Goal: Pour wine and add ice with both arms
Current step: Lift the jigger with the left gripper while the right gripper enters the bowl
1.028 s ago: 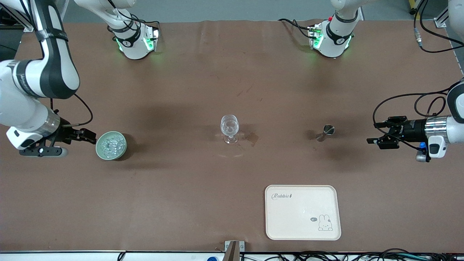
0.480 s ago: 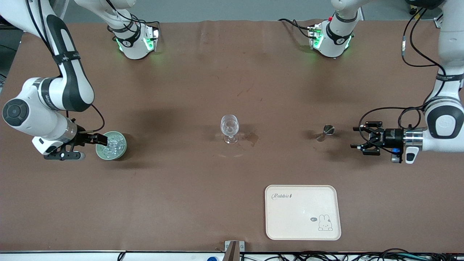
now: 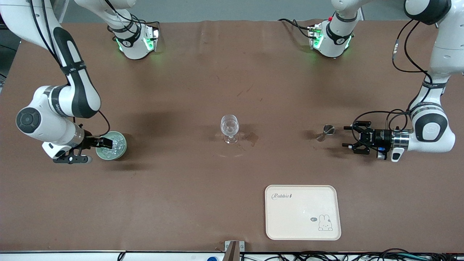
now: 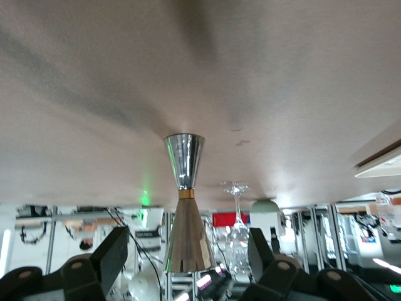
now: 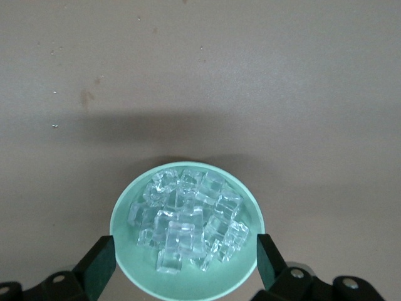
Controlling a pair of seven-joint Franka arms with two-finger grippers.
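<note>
Right pincer [image 3: 105, 142] sits mid-left of the front view, fingers spread either side of the green bowl [image 3: 119, 149] w/ ice [image 3: 115, 144]. Left pincer [image 3: 348, 137], mid-right, released, just beside the metal jigger [image 3: 325, 132]. Wine glass [image 3: 230, 128] at center; tray [image 3: 302, 212] lower right on the bench [image 3: 181, 188].

Left wrist view: jigger [image 4: 184, 207] centered betw. 2 parted fingers [image 4: 109, 257].

Right wrist view: ice [image 5: 188, 216] in bowl [image 5: 188, 285], lower center, fingers [image 5: 100, 263] flanking the rim.
</note>
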